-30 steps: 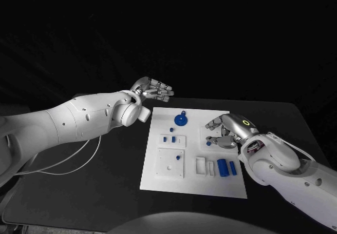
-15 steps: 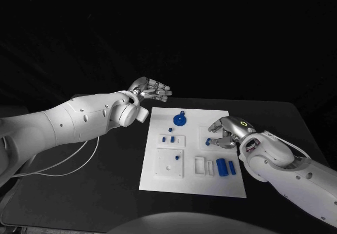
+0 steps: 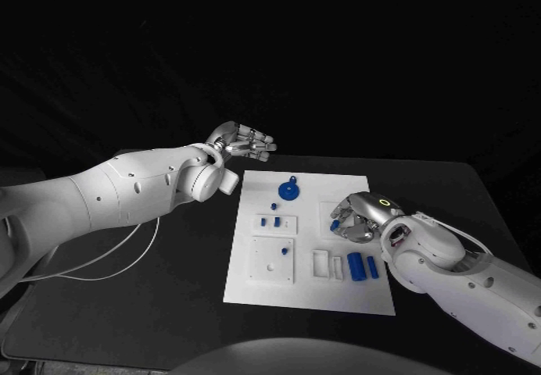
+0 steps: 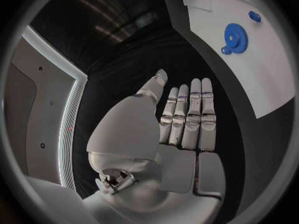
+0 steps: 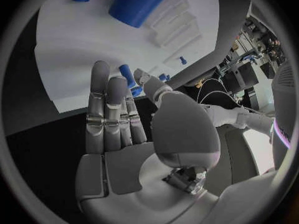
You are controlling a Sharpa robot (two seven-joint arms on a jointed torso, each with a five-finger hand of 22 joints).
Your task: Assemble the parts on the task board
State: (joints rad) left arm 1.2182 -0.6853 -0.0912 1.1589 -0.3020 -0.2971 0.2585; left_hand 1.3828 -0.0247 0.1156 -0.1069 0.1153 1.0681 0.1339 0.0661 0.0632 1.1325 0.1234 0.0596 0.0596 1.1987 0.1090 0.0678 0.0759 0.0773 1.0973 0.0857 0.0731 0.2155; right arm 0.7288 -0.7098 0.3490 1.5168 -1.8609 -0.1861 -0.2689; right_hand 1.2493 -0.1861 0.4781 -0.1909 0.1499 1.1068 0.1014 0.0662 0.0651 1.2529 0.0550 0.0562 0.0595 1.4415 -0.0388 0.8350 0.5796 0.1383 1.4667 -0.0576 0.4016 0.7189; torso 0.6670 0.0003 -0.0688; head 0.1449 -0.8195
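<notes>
The white task board (image 3: 255,283) (image 5: 74,55) lies in the middle of the table. My right hand (image 3: 361,216) (image 5: 121,129) hovers low over its right middle. A small blue peg (image 3: 334,226) (image 5: 126,74) sits between the thumb and a fingertip; whether they grip it I cannot tell. A blue gear (image 3: 290,191) (image 4: 235,37) lies at the board's far end. Two blue cylinders (image 3: 363,268) (image 5: 140,2) lie near its front right. Small blue pegs (image 3: 272,223) stand left of centre. My left hand (image 3: 242,143) (image 4: 184,124) is raised beyond the board's far left corner, fingers straight, holding nothing.
White socket blocks (image 3: 327,264) sit on the board beside the cylinders. A white cable (image 3: 124,254) loops on the black table left of the board, under my left arm. The table's right edge (image 3: 502,223) runs close behind my right arm.
My right hand has edged left and lower over the board, closing round the small blue peg, which stays in place. The left hand has not moved.
</notes>
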